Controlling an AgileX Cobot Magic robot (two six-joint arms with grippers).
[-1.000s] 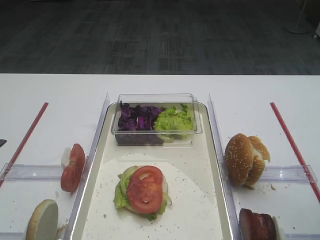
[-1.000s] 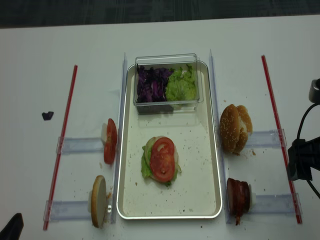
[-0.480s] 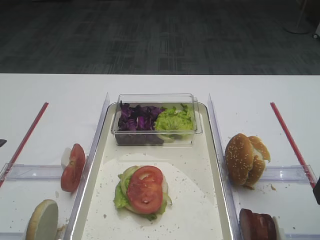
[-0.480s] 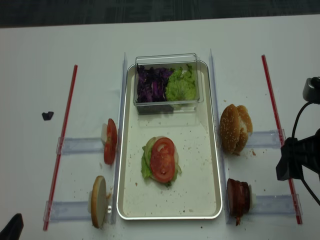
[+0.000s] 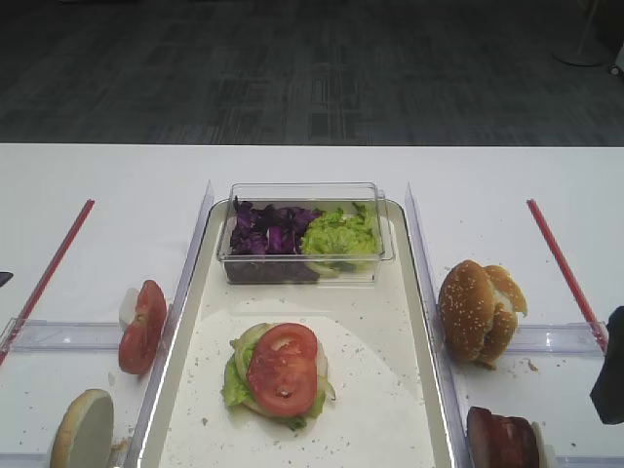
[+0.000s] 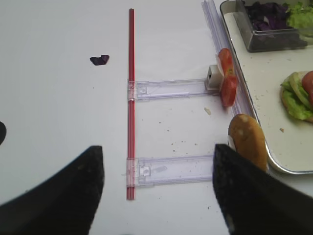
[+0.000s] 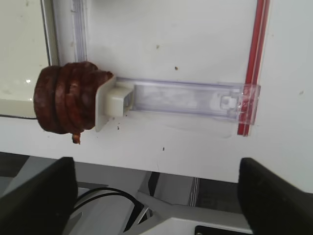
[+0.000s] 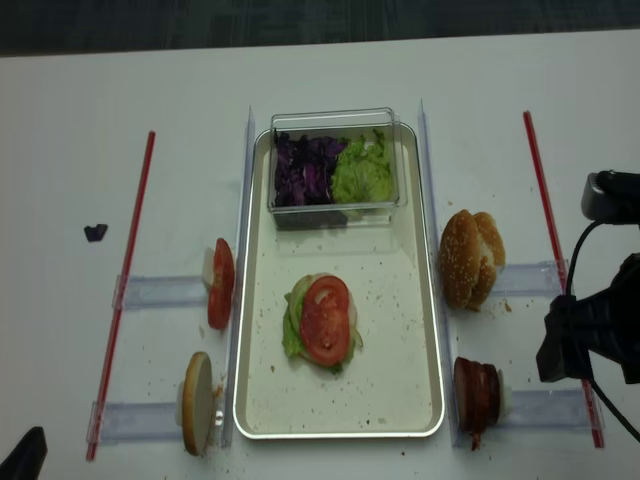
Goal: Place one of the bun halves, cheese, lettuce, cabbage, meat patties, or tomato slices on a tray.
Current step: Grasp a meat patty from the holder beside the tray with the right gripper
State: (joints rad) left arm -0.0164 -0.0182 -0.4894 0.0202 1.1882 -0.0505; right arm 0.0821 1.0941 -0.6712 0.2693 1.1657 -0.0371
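The meat patties stand on edge in a short stack at the near right of the worktop, just outside the tray and pressed against the white block at the end of a clear plastic rail. The right claw hovers just right of them, above that rail and the red strip; its jaws are spread wide and hold nothing, with the white block between it and the patties. Farther back on the same side a pair of bun halves leans together. On the tray lies a small stack of lettuce topped by a tomato slice, and at its far end a clear plastic box holds purple cabbage beside more green leaves. Left of the tray, upright tomato slices and one bun half stand on their own rails. The left claw is wide open and empty near the front left corner.
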